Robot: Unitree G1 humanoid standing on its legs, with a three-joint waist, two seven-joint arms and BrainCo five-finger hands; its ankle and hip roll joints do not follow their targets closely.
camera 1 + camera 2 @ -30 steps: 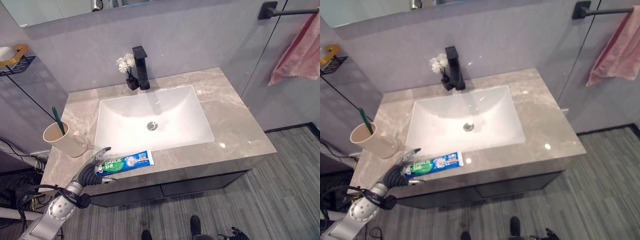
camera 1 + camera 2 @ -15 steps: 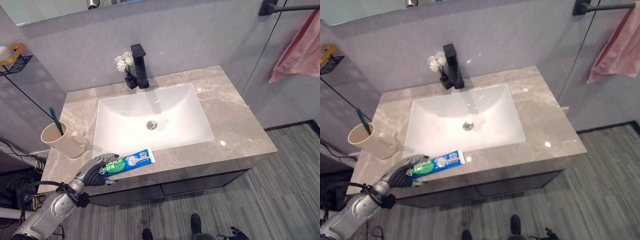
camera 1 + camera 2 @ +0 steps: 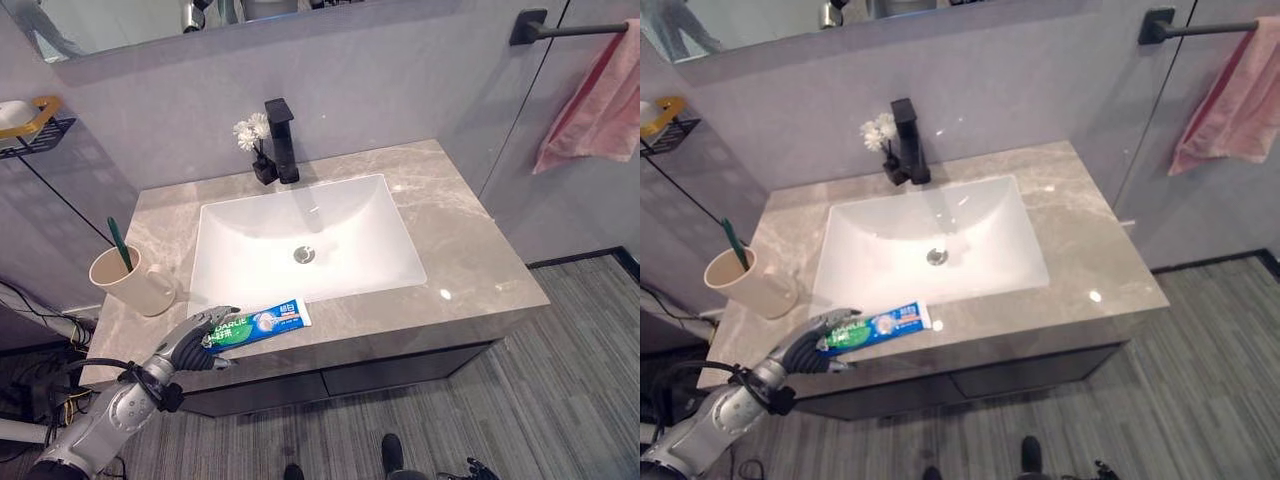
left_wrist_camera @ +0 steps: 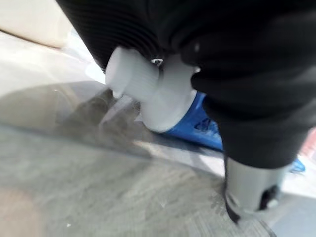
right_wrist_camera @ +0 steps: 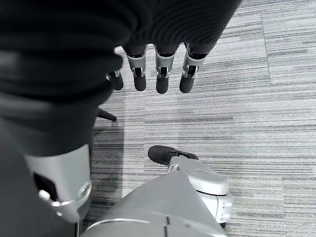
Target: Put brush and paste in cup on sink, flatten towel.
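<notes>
We see a polished, veined stone counter (image 3: 470, 250) around a glossy white ceramic basin (image 3: 305, 245). The tap (image 3: 282, 135) is matt black metal. The cup (image 3: 125, 282) looks like matt cream plastic, the toothpaste tube (image 3: 258, 324) shiny printed plastic, the pink towel (image 3: 590, 105) soft cloth.

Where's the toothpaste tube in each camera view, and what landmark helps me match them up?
Left eye view: toothpaste on the counter's front edge, ahead of the basin, cap end in the left hand.
Right eye view: toothpaste in the same spot, front-left of the basin.
Left wrist view: white cap and blue body close up under the hand's cover.
Right wrist view: floor under the right hand.
Shared landmark: cup, left of the tube.
</notes>
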